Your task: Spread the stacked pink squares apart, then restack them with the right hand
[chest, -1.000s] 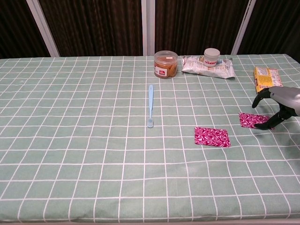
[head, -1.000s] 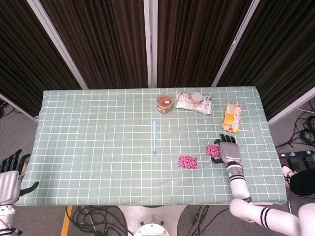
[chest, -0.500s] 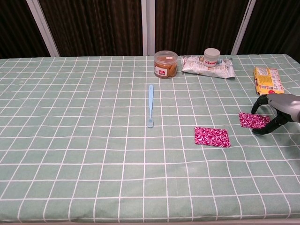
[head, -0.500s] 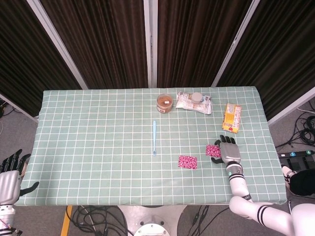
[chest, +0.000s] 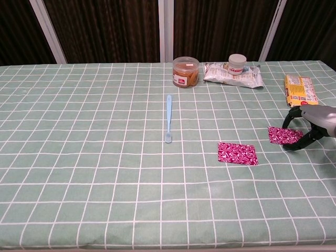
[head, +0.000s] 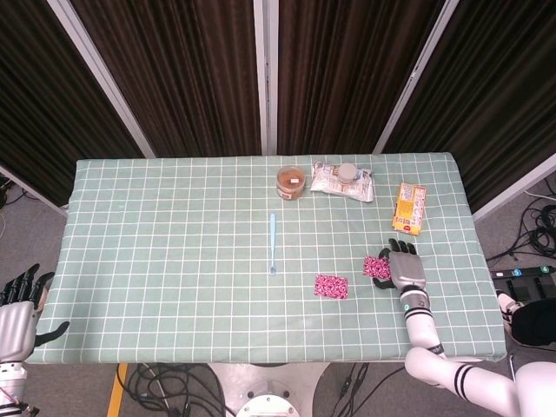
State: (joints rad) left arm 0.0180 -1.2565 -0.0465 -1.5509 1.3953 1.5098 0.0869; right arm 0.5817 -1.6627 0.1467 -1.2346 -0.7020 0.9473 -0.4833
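Note:
Two pink patterned squares lie apart on the green checked cloth. One pink square [head: 331, 286] [chest: 237, 153] lies alone near the middle right. The other pink square [head: 375, 266] [chest: 282, 134] lies flat further right. My right hand [head: 406, 268] [chest: 314, 122] arches over that square's right edge, thumb and fingers spread on either side of the edge and touching down at it. The square is not lifted. My left hand [head: 19, 304] hangs off the table's near left corner with fingers apart and holds nothing; the chest view does not show it.
A light blue spoon [head: 272, 243] [chest: 168, 118] lies mid-table. At the back stand a brown jar [head: 291, 182] [chest: 185, 72], a snack bag with a white-lidded jar on it [head: 343, 181] [chest: 233, 73] and a yellow packet [head: 410, 208] [chest: 300, 88] behind my right hand.
My right hand has sunk lower onto the right edge of the far-right pink square. Both squares and my left hand stay where they were.

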